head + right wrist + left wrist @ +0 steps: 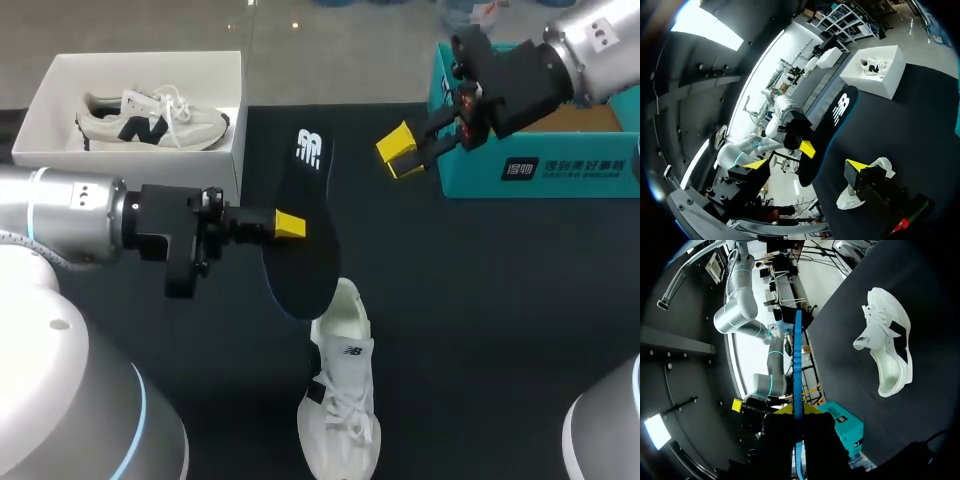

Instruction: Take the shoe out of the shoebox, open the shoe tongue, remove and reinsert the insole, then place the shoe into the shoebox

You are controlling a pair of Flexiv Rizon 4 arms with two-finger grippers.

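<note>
Left gripper (287, 225) was clamped on the insole (301, 262), one yellow-tipped finger (290, 225) pressed flat on its upper face and the other hidden beneath. From the left wrist the insole (798, 365) showed edge-on, a thin blue line running straight out between the dark fingers of the left gripper (798, 412). So the grip sat on one long side of it, about midway along, with the insole held up off the table (500, 330).

And the insole itself: black, with a white logo at the far end. That end pointed away toward the white shoebox (235, 120), and the near end hung over the heel opening of the white shoe (342, 400). Touching it or not? Could not tell.

The white shoe stood upright on the dark table, laces up, toe toward the robot. From the left wrist it lay off to one side of the gripper (887, 347), apart from the fingers.

Right gripper (402, 152) was spread wide with nothing in it, hovering beside the far end of the insole, well apart from it, in front of the teal box (540, 175). Its own view showed the two yellow tips (806, 165) far apart, with the insole (832, 125) and the left gripper (805, 147) ahead of them.

The white shoebox (880, 82) sat at the far left corner, with a grey shoe (150, 120) lying inside it.
</note>
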